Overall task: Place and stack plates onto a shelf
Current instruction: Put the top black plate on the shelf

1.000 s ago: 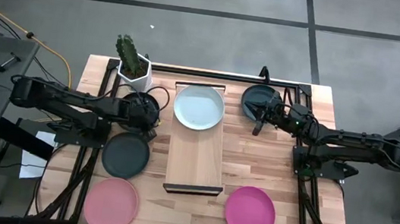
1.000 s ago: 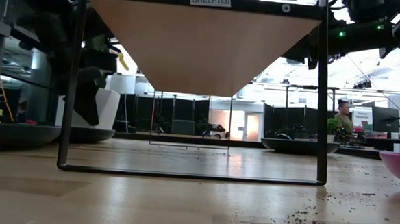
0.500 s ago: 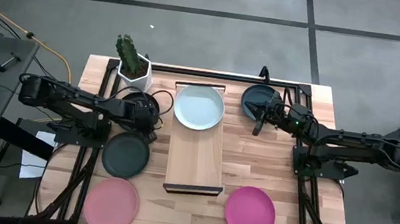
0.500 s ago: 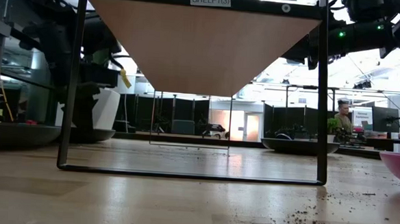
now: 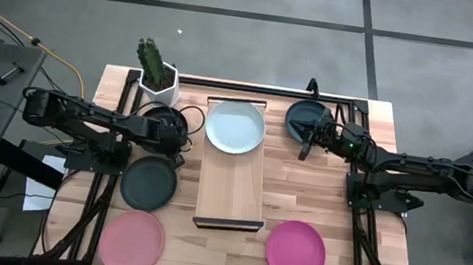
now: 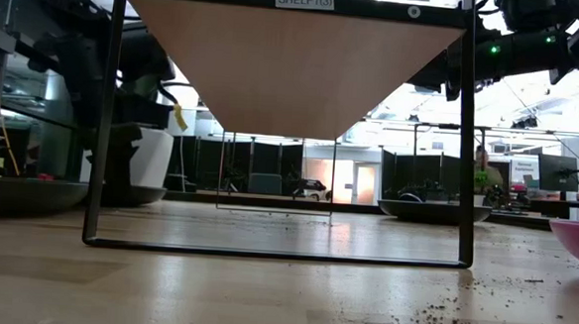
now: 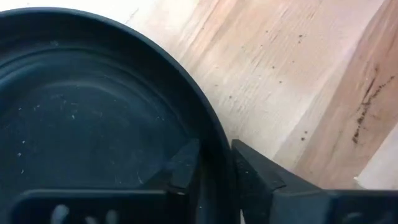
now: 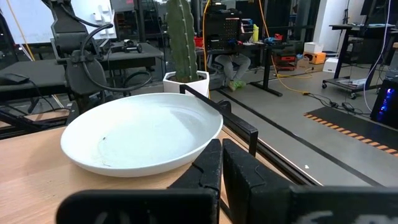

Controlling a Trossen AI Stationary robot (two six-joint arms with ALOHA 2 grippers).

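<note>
My left gripper (image 7: 217, 165) points steeply down at the left of the shelf (image 5: 232, 186), shut on a dark plate (image 7: 81, 124). A pale mint-white plate (image 5: 235, 126) rests on the shelf's far end. A second dark plate (image 5: 149, 183) lies on the table nearer the front, and a third (image 5: 301, 118) lies at the far right. Two pink plates (image 5: 131, 242) (image 5: 295, 251) lie near the front edge. My right gripper (image 5: 305, 150) is held level beside the third dark plate, shut, with nothing in it. My left gripper has the dark plate's raised rim (image 7: 214, 140), on the side toward the shelf, pinched with one finger (image 7: 186, 165) inside the plate and the other (image 7: 252, 171) outside. The fingers come from above, slanting down. The plate lies flat on the table.
A white pot with a cactus (image 5: 157, 82) stands at the far left, close behind my left gripper. A black frame rail (image 5: 269, 89) runs along the table's far edge. Bare wood lies between the shelf and the right pink plate.
My left gripper has sunk a little, down onto the dark plate's rim. The plates and my right arm have kept still.
</note>
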